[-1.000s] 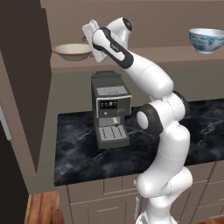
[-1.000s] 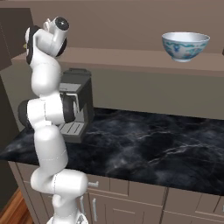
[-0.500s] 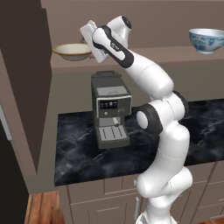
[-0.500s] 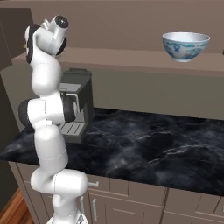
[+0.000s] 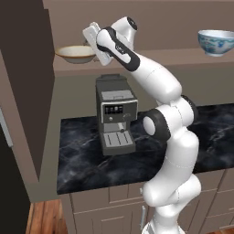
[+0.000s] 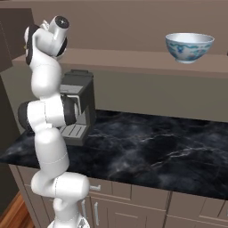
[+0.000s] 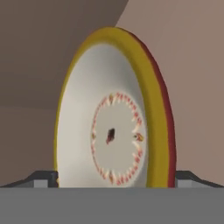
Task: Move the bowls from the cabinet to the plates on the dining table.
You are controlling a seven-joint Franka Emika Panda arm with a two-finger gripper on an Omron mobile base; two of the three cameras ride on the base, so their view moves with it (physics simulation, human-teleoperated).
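Straddling the cream bowl, open fingers flank its rim.

A grey-and-black coffee machine stands upright on the tabletop, a glossy black marble slab with white veins, close to the back wall. The machine has a small display panel on its front and a ribbed drip tray at its foot. In the right base view the machine sits at the left end of the tabletop. Below the slab run taupe drawer fronts with short silver handles. A strip of wooden floor shows at the lower left.
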